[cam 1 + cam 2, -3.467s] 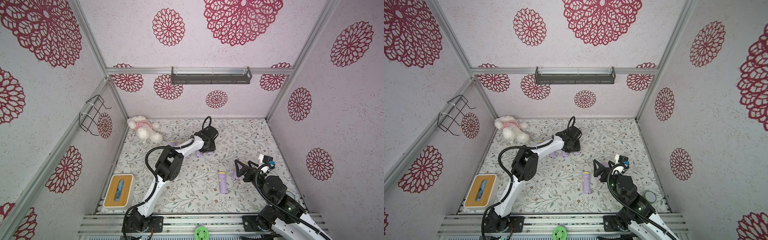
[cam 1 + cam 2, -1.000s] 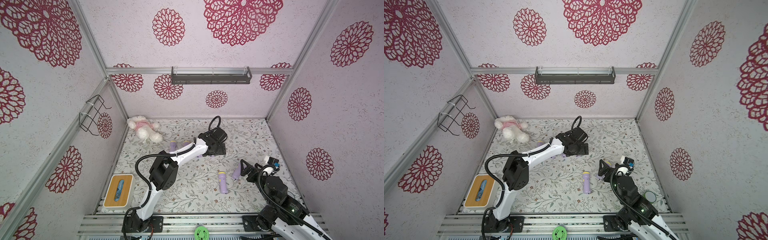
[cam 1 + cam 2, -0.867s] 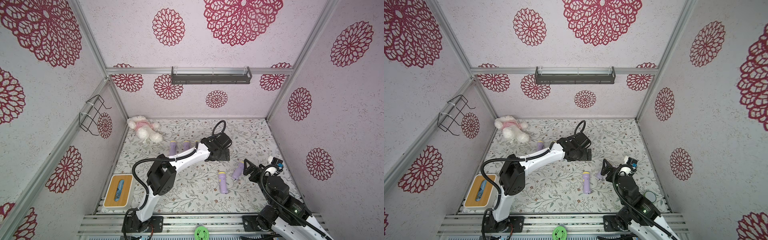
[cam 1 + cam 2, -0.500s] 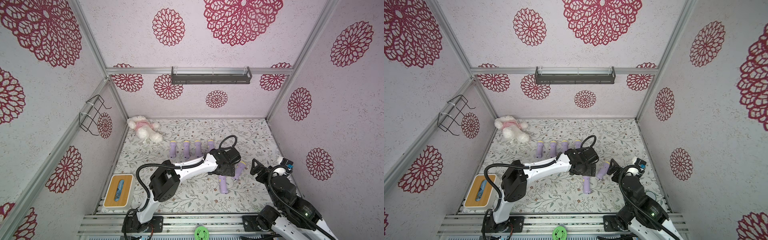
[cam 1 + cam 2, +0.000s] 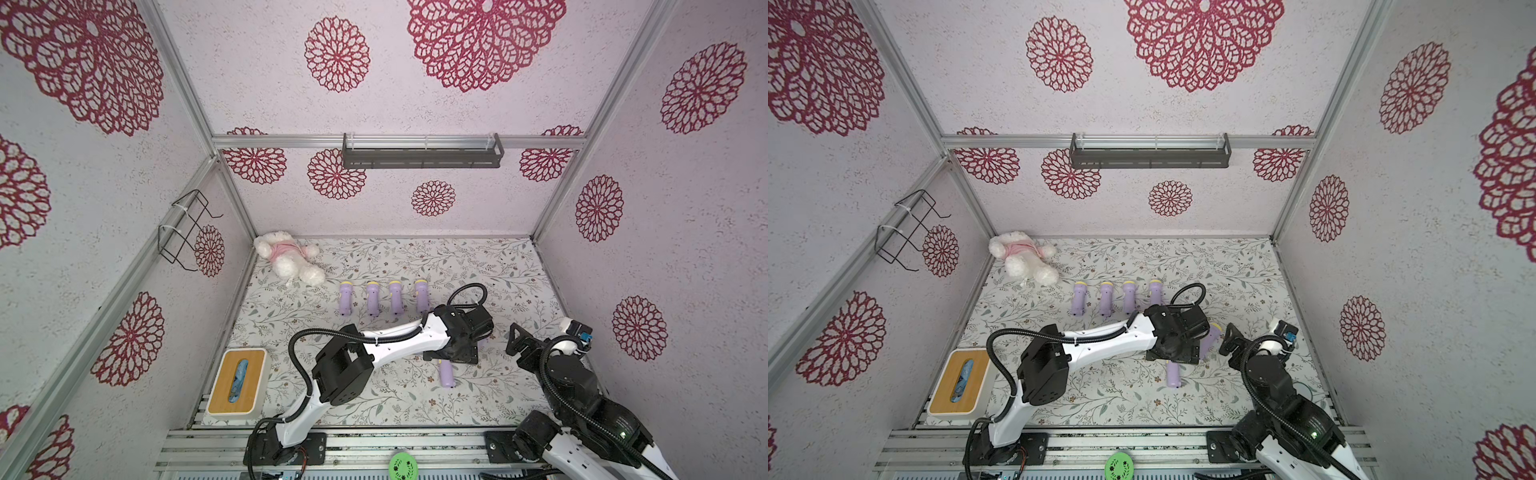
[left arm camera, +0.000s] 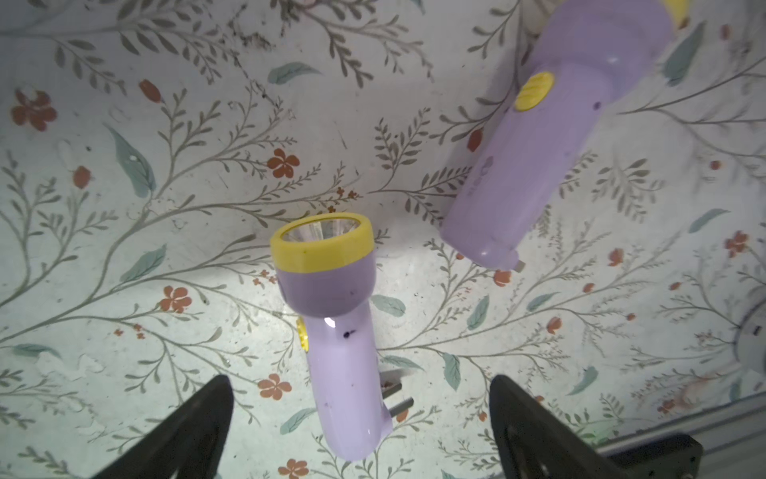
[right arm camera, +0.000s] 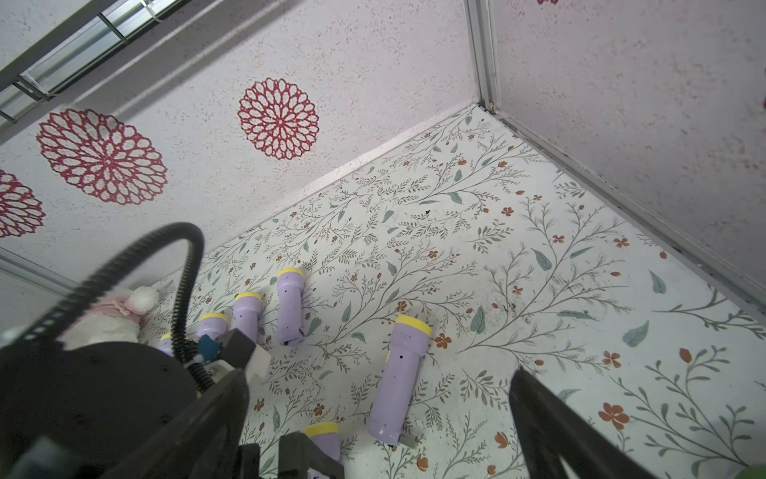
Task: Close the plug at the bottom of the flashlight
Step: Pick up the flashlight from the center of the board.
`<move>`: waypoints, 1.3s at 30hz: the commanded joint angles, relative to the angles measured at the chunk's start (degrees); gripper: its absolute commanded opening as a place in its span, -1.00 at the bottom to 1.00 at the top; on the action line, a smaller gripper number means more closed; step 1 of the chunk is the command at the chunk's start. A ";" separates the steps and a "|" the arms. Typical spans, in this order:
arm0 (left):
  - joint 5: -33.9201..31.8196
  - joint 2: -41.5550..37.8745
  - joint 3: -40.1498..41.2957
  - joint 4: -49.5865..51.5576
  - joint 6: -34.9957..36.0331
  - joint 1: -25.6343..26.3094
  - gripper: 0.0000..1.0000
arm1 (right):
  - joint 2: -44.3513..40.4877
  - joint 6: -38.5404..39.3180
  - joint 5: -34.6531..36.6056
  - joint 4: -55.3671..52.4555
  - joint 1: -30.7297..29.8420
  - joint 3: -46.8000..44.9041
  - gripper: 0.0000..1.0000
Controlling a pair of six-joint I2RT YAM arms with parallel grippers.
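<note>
The left gripper (image 5: 451,357) stands spread wide with nothing in its grasp. It hangs just above the flashlight (image 5: 446,374), whose lens end it hides in both top views. That flashlight lies flat on the floral table (image 5: 436,262), at about 4 o'clock from the table's middle, with its lens toward 12 o'clock and its tail toward 6 o'clock. In the left wrist view its purple body runs down between the two dark fingers (image 6: 195,423) and touches neither. The plug (image 6: 396,398) shows as two metal prongs sticking out sideways near the tail. A second flashlight (image 5: 1209,337) lies at about 1 o'clock from the first, tilted, its yellow head farther away. The right gripper (image 5: 513,340), also wide open and empty, sits at 3 o'clock from the left gripper, with the second flashlight between them.
</note>
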State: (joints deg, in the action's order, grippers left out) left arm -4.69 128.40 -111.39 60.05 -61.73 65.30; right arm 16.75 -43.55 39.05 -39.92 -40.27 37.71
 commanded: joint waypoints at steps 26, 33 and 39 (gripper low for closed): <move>3.55 6.11 -1.48 1.71 -4.72 -0.62 0.57 | -3.56 1.10 -1.52 2.12 0.12 -1.19 0.98; 4.75 7.00 -1.58 1.05 -4.46 -1.02 0.43 | -3.65 1.12 -2.25 2.83 0.19 -1.94 0.98; 5.17 7.12 -1.41 0.92 -4.23 -1.31 0.32 | -3.74 1.05 -2.42 3.40 0.19 -2.62 0.98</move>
State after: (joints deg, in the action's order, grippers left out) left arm 0.47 134.76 -111.72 60.71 -66.00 64.66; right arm 13.32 -43.09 36.56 -38.13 -40.27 35.11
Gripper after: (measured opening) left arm 0.668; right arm 0.989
